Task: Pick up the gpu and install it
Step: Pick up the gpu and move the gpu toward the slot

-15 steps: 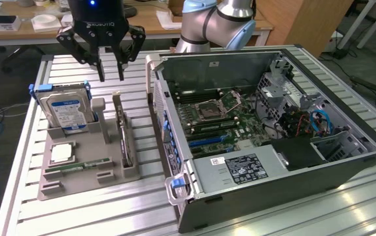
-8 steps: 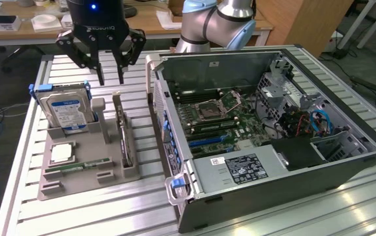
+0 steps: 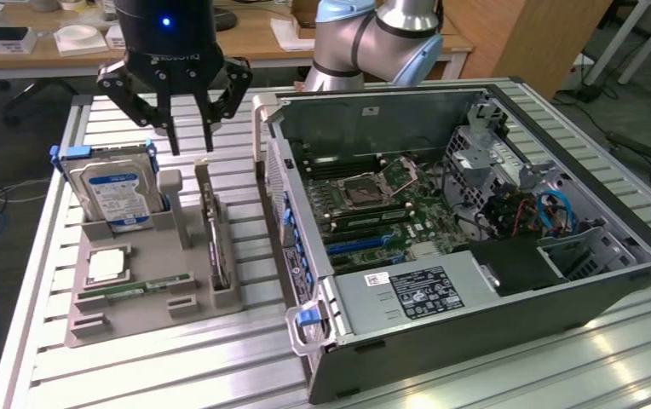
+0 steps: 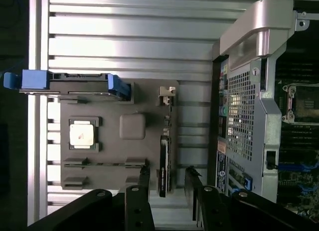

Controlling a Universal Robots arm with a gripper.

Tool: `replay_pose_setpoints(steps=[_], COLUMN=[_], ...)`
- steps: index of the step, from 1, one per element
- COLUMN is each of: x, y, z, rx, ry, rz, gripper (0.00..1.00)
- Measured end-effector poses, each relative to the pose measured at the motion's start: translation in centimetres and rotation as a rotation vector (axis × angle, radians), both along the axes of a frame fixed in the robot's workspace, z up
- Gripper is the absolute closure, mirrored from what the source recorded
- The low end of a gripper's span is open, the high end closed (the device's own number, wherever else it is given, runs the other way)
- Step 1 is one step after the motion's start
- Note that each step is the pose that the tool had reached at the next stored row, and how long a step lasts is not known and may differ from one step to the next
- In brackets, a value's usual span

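Note:
The gpu [image 3: 216,243] is a thin dark card standing on edge in a slot of the grey holder [image 3: 149,319], its silver bracket at the far end. My gripper [image 3: 189,136] hangs open just above that bracket end, with nothing between its fingers. In the wrist view the gpu [image 4: 163,166] is seen edge-on, and the two black fingers [image 4: 144,178] straddle its line from above without touching it. The open computer case [image 3: 598,281] lies at the exterior view's right, its motherboard [image 3: 377,204] exposed.
A blue-labelled hard drive [image 3: 115,189] stands upright in the holder beside the gpu. A CPU [image 3: 107,266] and a green memory stick [image 3: 138,288] also lie in the holder. The case's wall [image 4: 246,116] rises close beside the gpu. Everything rests on a ribbed metal table [image 3: 166,375].

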State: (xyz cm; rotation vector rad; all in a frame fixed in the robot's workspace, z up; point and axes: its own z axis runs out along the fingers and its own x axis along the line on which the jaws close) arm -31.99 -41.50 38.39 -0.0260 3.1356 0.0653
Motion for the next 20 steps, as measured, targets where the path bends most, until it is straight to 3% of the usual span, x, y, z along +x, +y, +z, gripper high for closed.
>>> replay_pose_setpoints(steps=[9,20], x=[0.0,0.0], y=[-0.31,-0.51], z=[-1.16,-1.24], rx=[0.0001,0.0001], ry=[0.0007,0.0007], rz=[0.014,0.014], gripper=[0.58,0.58])
